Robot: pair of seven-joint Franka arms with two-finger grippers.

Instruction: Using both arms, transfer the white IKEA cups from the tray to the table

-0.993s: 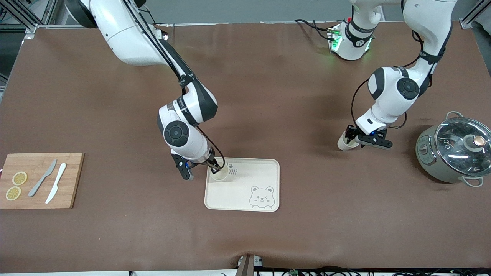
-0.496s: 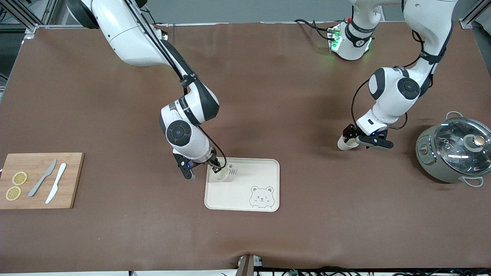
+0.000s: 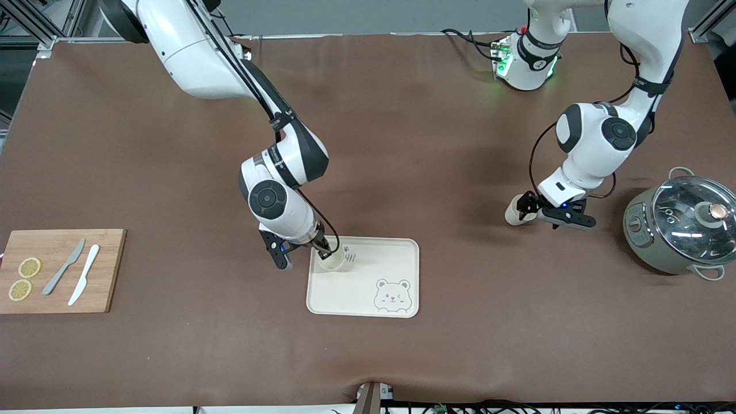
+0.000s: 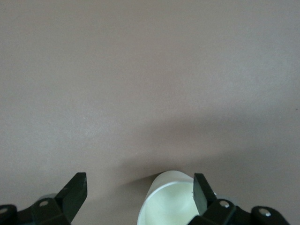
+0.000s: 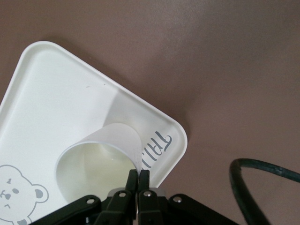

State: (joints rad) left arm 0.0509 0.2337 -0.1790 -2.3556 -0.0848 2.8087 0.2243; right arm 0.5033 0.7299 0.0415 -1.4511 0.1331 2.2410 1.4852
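Observation:
One white cup (image 3: 332,260) stands in the corner of the cream bear-print tray (image 3: 368,299) nearest the right arm's base. My right gripper (image 3: 325,249) is shut on that cup's rim; in the right wrist view its fingertips (image 5: 139,175) pinch the cup's wall (image 5: 93,161). The second white cup (image 3: 513,214) is on the bare table toward the left arm's end. My left gripper (image 3: 530,211) is open around it. In the left wrist view the cup (image 4: 168,201) sits between the jaws (image 4: 139,193), close against one finger (image 4: 201,191).
A grey-green pot with a glass lid (image 3: 681,225) stands near the left arm's end of the table. A wooden cutting board (image 3: 106,270) with two lemon slices (image 3: 24,278) and two knives (image 3: 73,273) lies at the right arm's end.
The left arm has shifted a little toward its end of the table, and the cup by it now stands straighter. The right arm and its cup have barely moved.

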